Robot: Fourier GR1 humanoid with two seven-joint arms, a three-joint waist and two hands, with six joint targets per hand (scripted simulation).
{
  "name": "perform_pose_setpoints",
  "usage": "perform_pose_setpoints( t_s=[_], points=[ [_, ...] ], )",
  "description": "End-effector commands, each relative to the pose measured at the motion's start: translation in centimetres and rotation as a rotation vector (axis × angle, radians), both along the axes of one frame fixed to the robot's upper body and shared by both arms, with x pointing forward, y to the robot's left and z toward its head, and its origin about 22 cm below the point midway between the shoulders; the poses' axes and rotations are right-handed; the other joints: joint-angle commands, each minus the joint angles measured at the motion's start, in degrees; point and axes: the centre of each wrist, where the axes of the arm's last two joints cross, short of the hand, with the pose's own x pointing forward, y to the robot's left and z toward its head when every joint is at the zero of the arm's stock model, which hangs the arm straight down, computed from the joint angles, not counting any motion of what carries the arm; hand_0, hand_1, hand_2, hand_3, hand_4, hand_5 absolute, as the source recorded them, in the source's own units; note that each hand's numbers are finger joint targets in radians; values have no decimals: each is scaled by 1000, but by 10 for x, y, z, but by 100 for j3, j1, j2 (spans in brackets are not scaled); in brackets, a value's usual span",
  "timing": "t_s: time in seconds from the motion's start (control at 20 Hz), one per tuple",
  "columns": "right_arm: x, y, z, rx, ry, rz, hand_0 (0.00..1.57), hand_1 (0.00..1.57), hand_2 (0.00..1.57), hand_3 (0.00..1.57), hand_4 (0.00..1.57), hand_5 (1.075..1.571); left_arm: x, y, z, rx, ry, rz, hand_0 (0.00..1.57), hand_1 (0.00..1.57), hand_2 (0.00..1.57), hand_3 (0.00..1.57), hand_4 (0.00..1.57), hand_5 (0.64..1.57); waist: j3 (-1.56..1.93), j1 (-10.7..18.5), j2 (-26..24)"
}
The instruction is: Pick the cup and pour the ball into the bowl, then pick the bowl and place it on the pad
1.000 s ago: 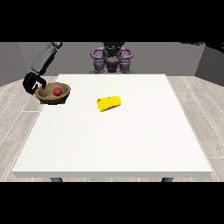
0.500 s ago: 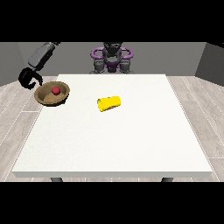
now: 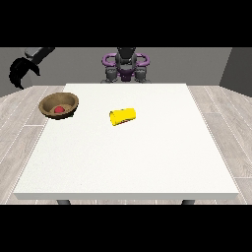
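One white table (image 3: 128,162) fills most of the front view, robot torso (image 3: 125,66) small behind its far edge. Brown bowl (image 3: 59,105) sits at the table's left edge, partly overhanging it, upright. Yellow cup (image 3: 123,116) lies on its side near the table's middle, well apart from the bowl, open end toward the view's left. Red ball (image 3: 59,110) rests inside the bowl. Hand at the view's left (image 3: 19,71) hangs in the air off the table's left side, above and left of the bowl, well clear of it, holding nothing; fingers curve downward, but can't tell whether they're spread or closed together. No second hand shows at the view's right. No pad visible on the table.
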Motion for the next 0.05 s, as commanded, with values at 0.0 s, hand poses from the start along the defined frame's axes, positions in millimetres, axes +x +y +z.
perform_pose_setpoints(
  t_s=[0.0],
  points=[
    [35,36,18,-9,-58,142,0,0,0,0,701,1219,9,-7,-38,-37,163,28,0,0,0,0,983,1570,-27,-327,-1095]
  ],
)
